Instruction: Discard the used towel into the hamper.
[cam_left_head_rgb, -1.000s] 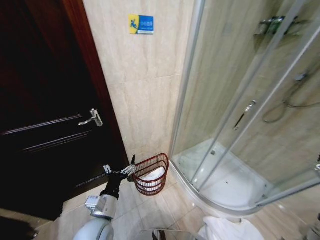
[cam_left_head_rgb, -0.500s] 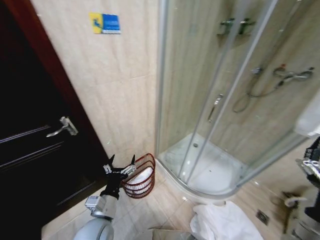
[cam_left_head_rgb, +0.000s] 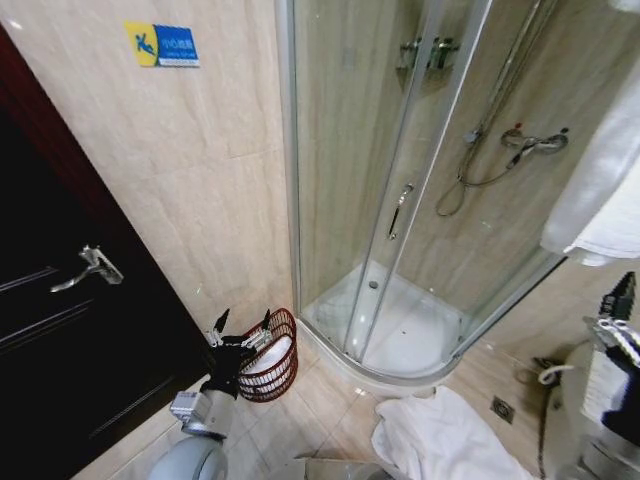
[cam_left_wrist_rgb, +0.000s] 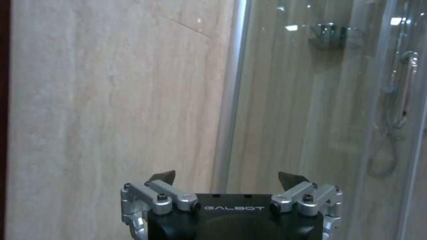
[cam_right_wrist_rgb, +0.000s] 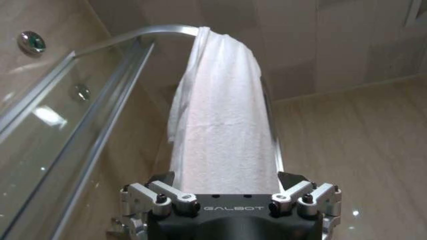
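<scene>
A white towel (cam_right_wrist_rgb: 223, 130) hangs over the top rail of the shower enclosure, also at the right edge of the head view (cam_left_head_rgb: 600, 190). My right gripper (cam_right_wrist_rgb: 228, 178) is open just short of it, nothing between its fingers; it sits at the far right (cam_left_head_rgb: 618, 305). Another white towel (cam_left_head_rgb: 440, 440) lies crumpled on the floor in front of the shower. The hamper (cam_left_head_rgb: 262, 375), a reddish-brown wire basket, stands against the wall beside the shower with something white inside. My left gripper (cam_left_head_rgb: 241, 328) is open and empty, close to the hamper's rim, facing the wall (cam_left_wrist_rgb: 227, 178).
The curved glass shower enclosure (cam_left_head_rgb: 400, 210) with its white tray (cam_left_head_rgb: 400, 335) fills the middle. A dark wooden door (cam_left_head_rgb: 70, 330) with a metal handle (cam_left_head_rgb: 88, 268) stands to the left. Tiled floor (cam_left_head_rgb: 320, 410) lies open between hamper and floor towel.
The whole picture has slid left, so the camera has turned right. The hanging towel and my right gripper have come into view. The left gripper stays by the hamper.
</scene>
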